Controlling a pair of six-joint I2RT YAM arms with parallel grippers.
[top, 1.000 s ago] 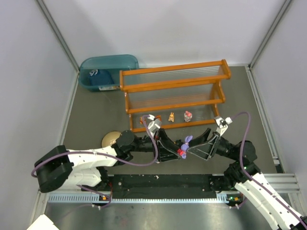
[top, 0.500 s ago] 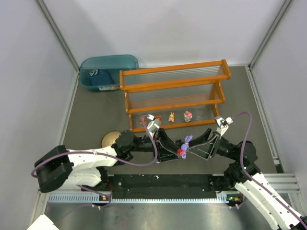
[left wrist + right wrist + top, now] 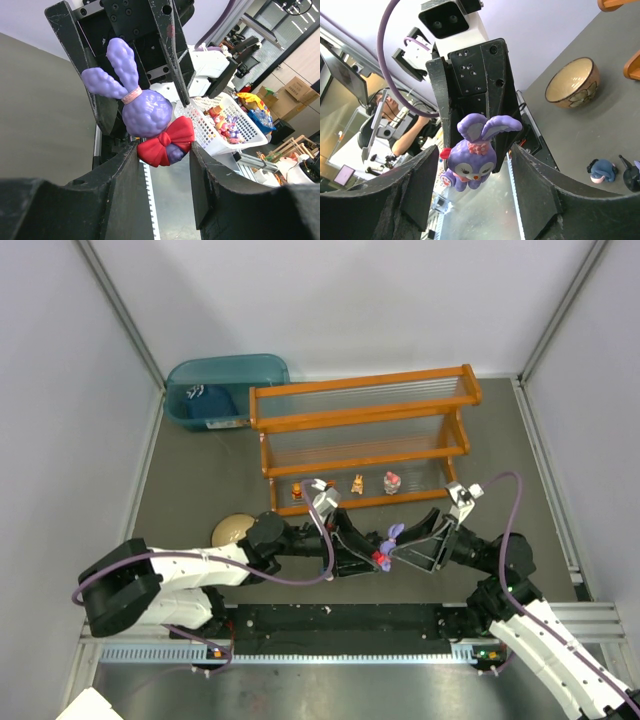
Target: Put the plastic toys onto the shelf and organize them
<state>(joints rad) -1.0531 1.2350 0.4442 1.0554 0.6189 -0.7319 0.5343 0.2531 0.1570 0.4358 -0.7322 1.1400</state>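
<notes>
The left arm (image 3: 200, 570) lies low along the bottom of the top view. It reaches from the lower left to the middle. The right arm (image 3: 545, 625) comes in from the lower right and bends toward the middle too. The two pincers meet nose to nose just below the shelf (image 3: 360, 405).

The left pincer (image 3: 165, 150) is squeezed tight on the bunny (image 3: 147, 112). It pinches the bunny low down, at its red bow. The ears stick out past the fingers.

The right pincer (image 3: 474, 150) is spread wide. It has one finger on each side of the bunny. In the right wrist view neither finger touches the bunny.

So the bunny sits between the two pincers, in the middle of the top view. It is not on the shelf.

Three little toys (image 3: 357, 483) stand in a row on the low tier of the shelf. A blue toy (image 3: 600, 169) and a black toy (image 3: 630, 177) lie on the table at the lower right of the right wrist view. A bowl (image 3: 232, 530) sits on the table beside the left arm. A teal bin (image 3: 215, 380) is at the upper left, next to the shelf.
</notes>
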